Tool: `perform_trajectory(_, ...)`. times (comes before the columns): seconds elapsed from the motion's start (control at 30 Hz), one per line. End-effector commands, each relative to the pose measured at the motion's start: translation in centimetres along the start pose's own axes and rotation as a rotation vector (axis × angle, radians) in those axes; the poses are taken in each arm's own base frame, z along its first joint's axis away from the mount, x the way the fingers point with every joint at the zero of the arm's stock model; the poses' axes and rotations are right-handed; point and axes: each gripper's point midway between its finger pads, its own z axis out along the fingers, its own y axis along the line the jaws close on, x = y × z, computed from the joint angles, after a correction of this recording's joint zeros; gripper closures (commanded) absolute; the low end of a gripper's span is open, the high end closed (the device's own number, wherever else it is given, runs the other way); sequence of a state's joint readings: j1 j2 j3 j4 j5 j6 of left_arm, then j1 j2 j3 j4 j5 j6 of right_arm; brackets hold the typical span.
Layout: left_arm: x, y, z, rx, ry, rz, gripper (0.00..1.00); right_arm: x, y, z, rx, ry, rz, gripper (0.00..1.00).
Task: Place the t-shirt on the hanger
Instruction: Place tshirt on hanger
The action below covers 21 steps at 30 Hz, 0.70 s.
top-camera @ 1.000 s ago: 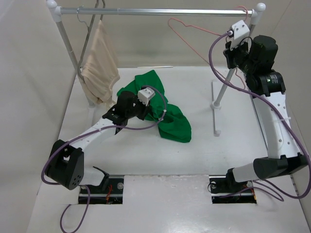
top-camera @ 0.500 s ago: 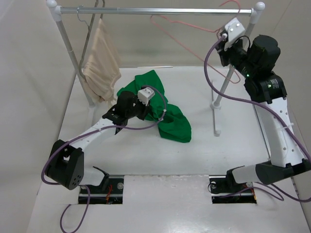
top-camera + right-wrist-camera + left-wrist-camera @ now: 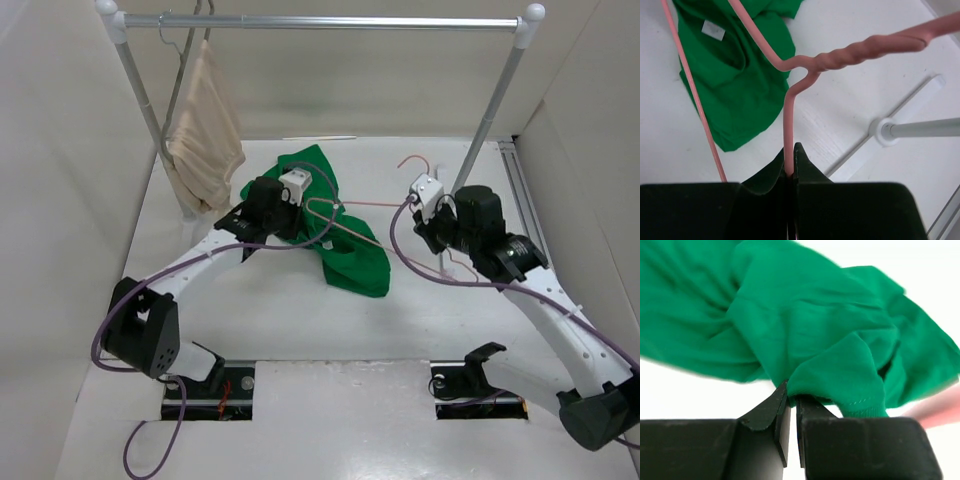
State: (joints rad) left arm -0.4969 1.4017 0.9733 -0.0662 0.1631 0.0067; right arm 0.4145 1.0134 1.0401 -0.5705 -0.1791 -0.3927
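Your left gripper (image 3: 791, 396) is pinched shut on a fold of the shirt (image 3: 805, 325). The shirt lies in a crumpled heap on the table (image 3: 300, 330). It is near the middle, a little toward 11 o'clock. Its white label (image 3: 713, 30) faces up.

Your right gripper (image 3: 791, 160) is shut tight on the hanger (image 3: 788, 112). It holds the wire just under the twisted neck. The hanger is off the rack (image 3: 340, 21) and low over the table. From the right gripper its wire reaches toward 9 o'clock, across the shirt. You cannot tell if it touches the shirt. The hook points toward 12 o'clock.

The rack stands along the 12 o'clock edge. A cream cloth (image 3: 205, 140) hangs from it at 10 o'clock, near the shirt's far end.
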Motion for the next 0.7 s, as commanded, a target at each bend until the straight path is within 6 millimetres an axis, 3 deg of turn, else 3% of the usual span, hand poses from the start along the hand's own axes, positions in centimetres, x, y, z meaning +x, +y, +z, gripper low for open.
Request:
perform_trajectory(0.0, -0.6, 2.5, -0.1, -0.135, 0.052, -0.132, 1.00, 0.2, 0.4, -1.1, 0.075, 0.009, 0.018, 1.00)
perform_trajectory(0.2, 2.0, 3.4, 0.7, -0.218, 0.204, -0.260, 1.00, 2.1, 2.0, -1.2, 0.091, 0.115, -0.004, 1.00)
perform_trajectory(0.33, 1.7, 3.6, 0.9, -0.237, 0.214, -0.278, 1.00, 3.1, 3.2, -0.6, 0.082, 0.150, 0.027, 1.00)
perform_trajectory(0.47, 1.1, 2.9, 1.1, -0.193, 0.210, -0.283, 1.00, 3.1, 4.2, 1.6, 0.070, 0.159, 0.049, 1.00)
perform_trajectory(0.67, 1.3, 3.0, 1.0, -0.192, 0.220, -0.266, 1.00, 2.6, 4.1, 4.2, 0.095, 0.184, 0.029, 1.00)
